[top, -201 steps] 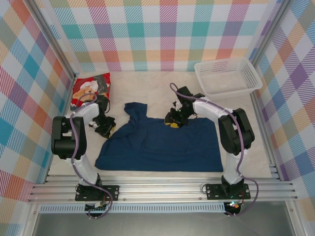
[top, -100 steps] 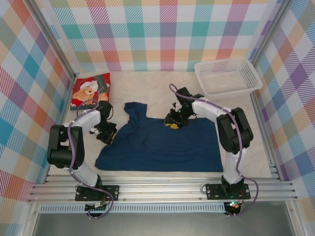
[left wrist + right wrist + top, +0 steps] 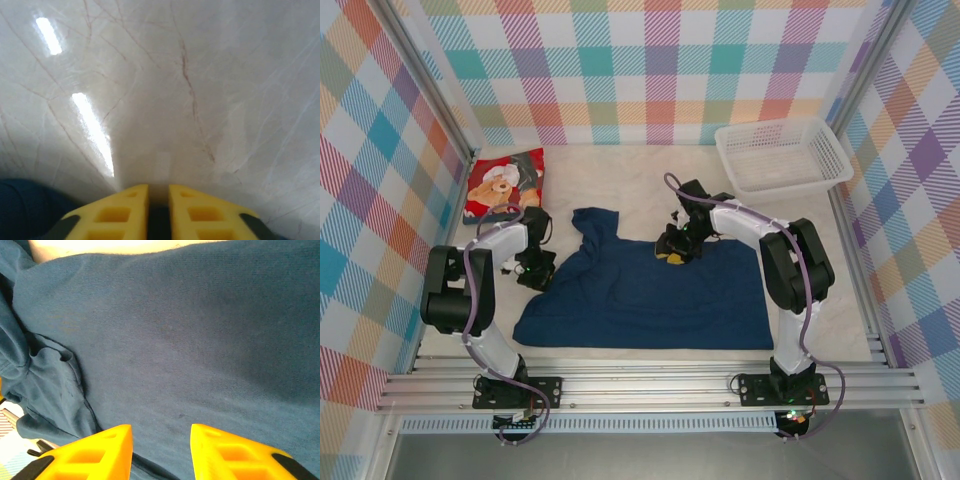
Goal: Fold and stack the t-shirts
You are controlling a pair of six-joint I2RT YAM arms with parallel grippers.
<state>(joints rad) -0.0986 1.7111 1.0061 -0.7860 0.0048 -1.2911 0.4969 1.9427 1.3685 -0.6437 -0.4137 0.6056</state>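
- Pale marble-veined table (image 3: 620,165): glossy top carrying three items.
- Dark navy cloth t-shirt (image 3: 640,290): spread flat at the table centre, reaching towards the near edge.
- Red cloth t-shirt with a teddy-bear picture (image 3: 505,185): far left corner.
- White plastic mesh basket (image 3: 785,186): far right corner.

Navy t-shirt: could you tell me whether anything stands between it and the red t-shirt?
Only the left arm, with the left gripper at the navy t-shirt's left edge; otherwise bare table up to the red t-shirt.
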